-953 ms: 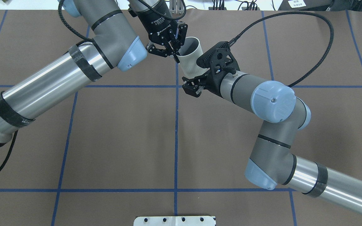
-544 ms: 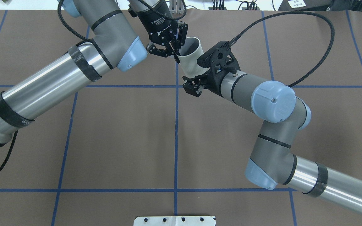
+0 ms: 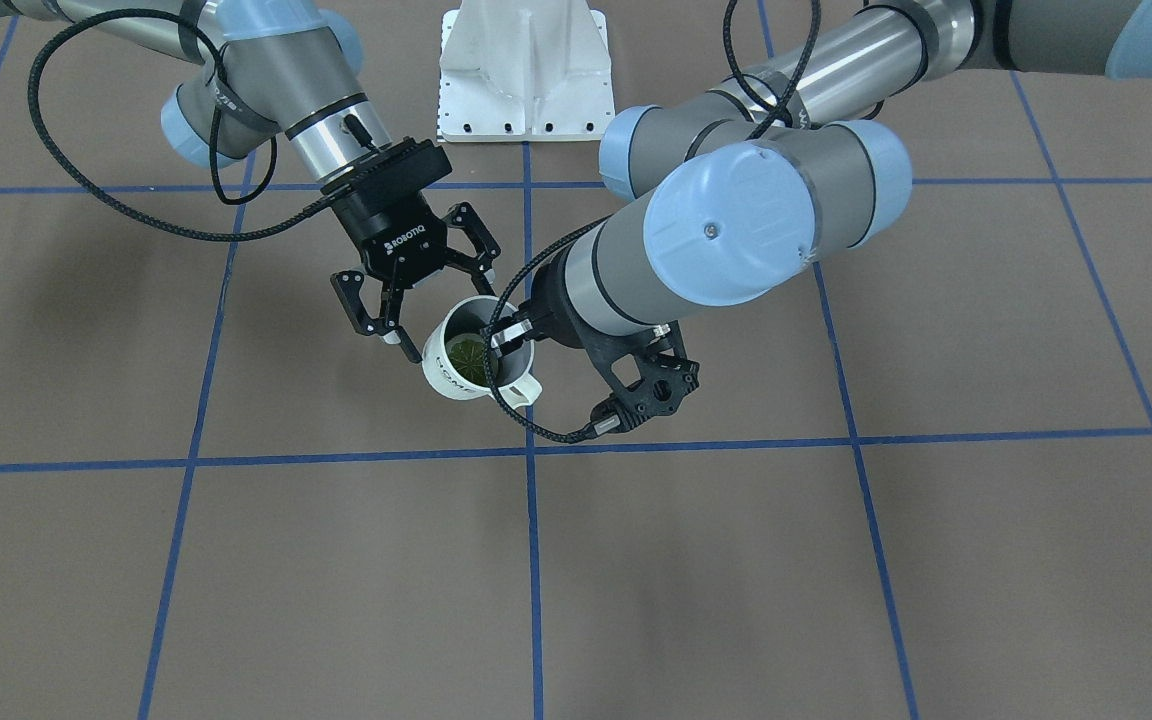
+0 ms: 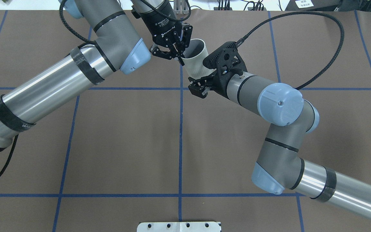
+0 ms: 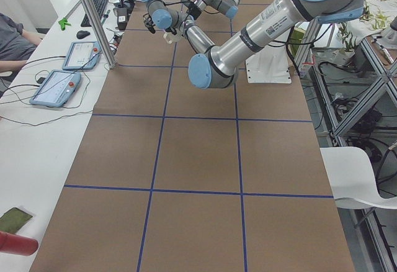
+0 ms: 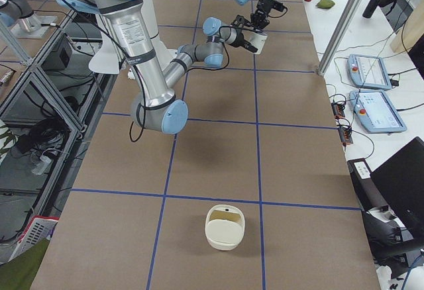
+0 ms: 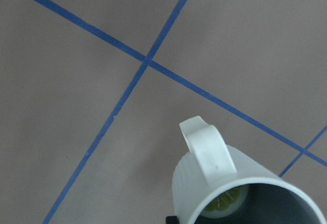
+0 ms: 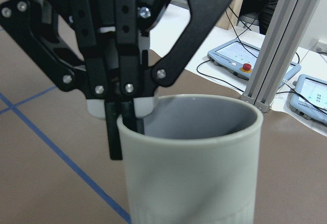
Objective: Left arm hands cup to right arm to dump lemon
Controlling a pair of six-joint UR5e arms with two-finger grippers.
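Observation:
The cream-white cup (image 3: 451,382) hangs tilted above the brown table, its handle pointing away from the robot. A yellow-green lemon (image 3: 467,355) lies inside it, also seen in the left wrist view as the lemon (image 7: 225,204) under the cup (image 7: 204,180) rim. My left gripper (image 4: 180,59) is shut on the rim, one finger inside and one outside, as the right wrist view shows of the left gripper (image 8: 125,124) on the cup (image 8: 189,168). My right gripper (image 3: 441,320) is open, its fingers spread on either side of the cup's body. From overhead the right gripper (image 4: 199,87) sits at the cup's (image 4: 195,64) base.
A white mounting plate (image 3: 523,70) stands at the robot's edge of the table. A cream container (image 6: 225,227) sits on the table far toward the robot's right. An aluminium post (image 6: 341,28), tablets (image 6: 368,71) and a seated person (image 5: 12,33) are on the operators' side.
The right arm has crept a little closer to the cup's base. The left gripper and cup have barely moved.

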